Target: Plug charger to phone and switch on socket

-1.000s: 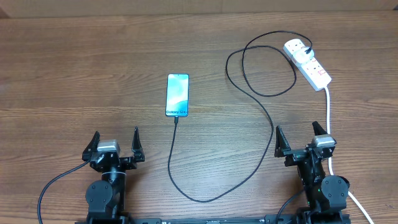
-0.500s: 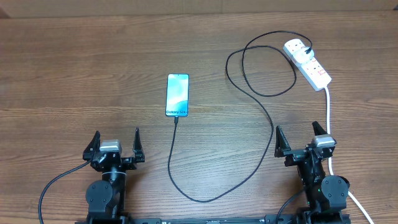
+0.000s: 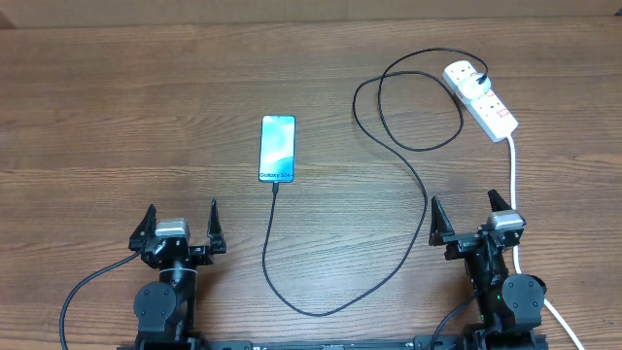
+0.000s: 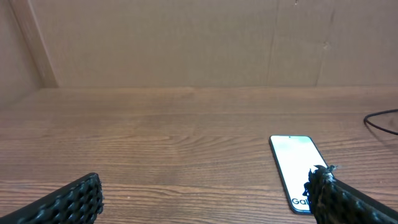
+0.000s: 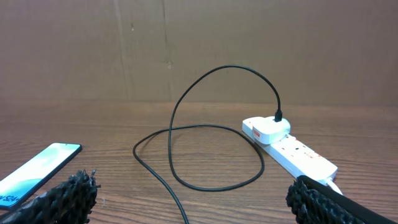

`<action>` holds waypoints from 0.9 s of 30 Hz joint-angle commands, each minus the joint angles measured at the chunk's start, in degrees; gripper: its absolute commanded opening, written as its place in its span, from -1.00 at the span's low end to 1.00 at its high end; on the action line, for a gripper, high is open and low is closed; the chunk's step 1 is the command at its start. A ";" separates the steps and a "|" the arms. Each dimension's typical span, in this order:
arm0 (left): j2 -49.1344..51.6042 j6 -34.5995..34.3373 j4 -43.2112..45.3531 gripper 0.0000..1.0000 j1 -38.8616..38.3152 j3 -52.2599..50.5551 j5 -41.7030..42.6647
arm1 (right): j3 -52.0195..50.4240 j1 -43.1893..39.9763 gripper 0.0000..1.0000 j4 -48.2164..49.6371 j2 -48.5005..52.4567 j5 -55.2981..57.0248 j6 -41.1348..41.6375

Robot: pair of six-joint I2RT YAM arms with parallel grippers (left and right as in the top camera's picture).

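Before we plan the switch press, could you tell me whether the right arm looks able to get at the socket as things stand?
Probably yes: the socket lies ahead of the right gripper, jaws open, with only bare table and its white cord between.

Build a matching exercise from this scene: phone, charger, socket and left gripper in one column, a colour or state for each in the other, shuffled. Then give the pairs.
Column one:
1. phone
2. charger
3. socket
4. left gripper

Column two:
A. white, with some red on it
B. open, holding nothing
C. lying flat, screen up
D. black, thin, lying in loops

Pairs: 1-C, 2-D, 3-A, 4-B
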 commanded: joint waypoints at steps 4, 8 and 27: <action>-0.68 -0.39 0.04 0.99 0.11 -0.26 -2.32 | -0.57 0.31 1.00 0.46 -0.68 0.35 0.20; -0.68 -0.37 0.04 0.99 0.13 -0.26 -2.43 | -0.57 0.31 1.00 0.46 -0.68 0.35 0.22; -0.66 1.14 0.07 0.99 0.11 -0.24 -0.46 | -0.57 0.31 0.99 0.46 -0.68 0.35 0.22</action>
